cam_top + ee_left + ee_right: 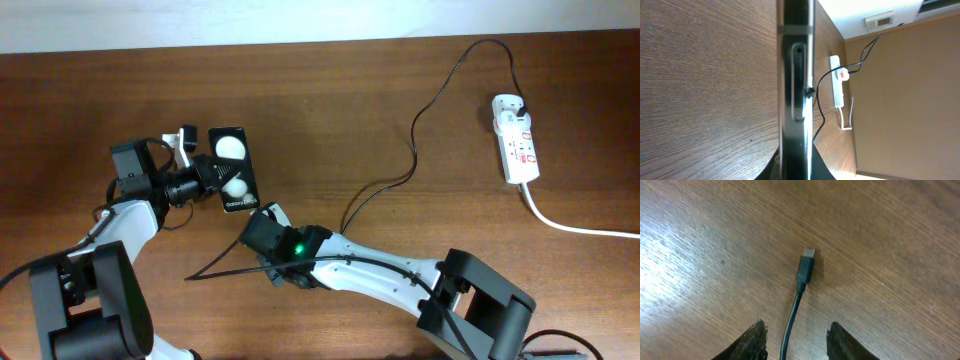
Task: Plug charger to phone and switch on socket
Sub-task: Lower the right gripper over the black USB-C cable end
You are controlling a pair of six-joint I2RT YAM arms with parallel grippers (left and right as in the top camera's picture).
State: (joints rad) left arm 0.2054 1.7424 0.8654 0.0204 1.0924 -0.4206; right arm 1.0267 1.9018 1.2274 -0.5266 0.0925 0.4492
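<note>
A: Overhead?

B: Left gripper (210,178) was clamped on the phone (232,166), left of centre. Right gripper (258,222) sat just below-right of the phone, nose toward it. Socket (517,140) lay well apart at far right, with the cable (415,130) plugged in at its top end. Tip wasn't visible here.

A: Left wrist?

B: Phone (795,30) showed edge-on, long axis crosswise to the gripper. Socket (836,85) was far beyond it.

A: Right wrist?

B: Fingers (754,340) stood apart, gripping nothing. Tip (806,266) lay flat on the table (700,240) dead ahead. Its long axis was nearly in line with the gripper, metal end pointing away. Cable ran back between the fingers and touched neither.

A: So right gripper takes it?

B: I'd judge so. It was nearer and already lined up, so it only had to pinch across the tip.
</note>
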